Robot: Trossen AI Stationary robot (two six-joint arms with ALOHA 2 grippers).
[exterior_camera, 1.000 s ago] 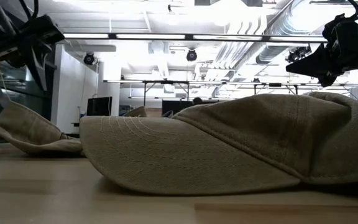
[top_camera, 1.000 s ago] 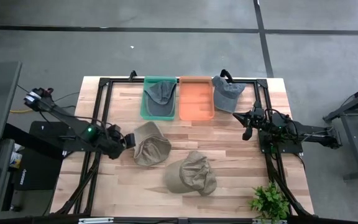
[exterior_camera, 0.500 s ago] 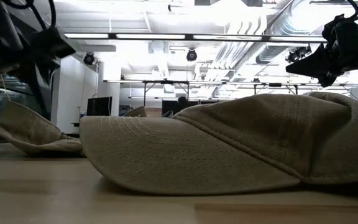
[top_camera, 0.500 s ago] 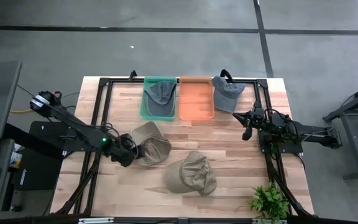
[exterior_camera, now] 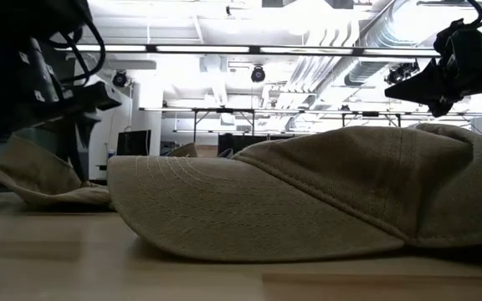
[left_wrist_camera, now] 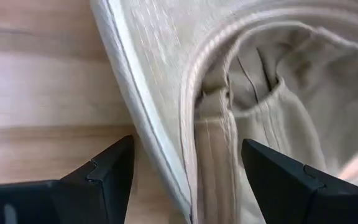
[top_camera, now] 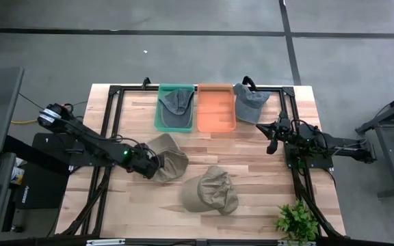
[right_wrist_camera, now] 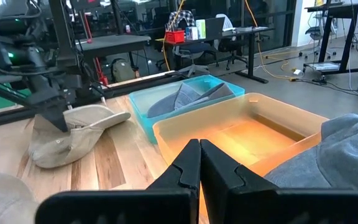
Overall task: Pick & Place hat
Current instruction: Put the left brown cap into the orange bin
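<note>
A tan hat [top_camera: 168, 158] lies upside down on the table, its hollow [left_wrist_camera: 272, 93] facing up. My left gripper [top_camera: 146, 164] is open, low over the hat's left edge. In the left wrist view its fingers [left_wrist_camera: 107, 171] stand on either side of the brim's edge [left_wrist_camera: 166, 168] without touching it. A second tan hat [top_camera: 211, 190] rests crown up nearer the table's near edge and fills the low view [exterior_camera: 308, 196]. My right gripper [top_camera: 272, 141] hovers shut at the table's right side [right_wrist_camera: 199, 158].
A green bin [top_camera: 163, 117] at the far edge holds a grey hat [top_camera: 175, 102]. An orange bin [top_camera: 215, 109] stands beside it, and another grey hat [top_camera: 250, 102] lies to its right. A potted plant [top_camera: 296, 222] stands at the near right corner. Bare wood lies left of the hats.
My left gripper has moved toward the table's right and come down to the left edge of the upturned tan hat, staying open. The right arm has kept still.
</note>
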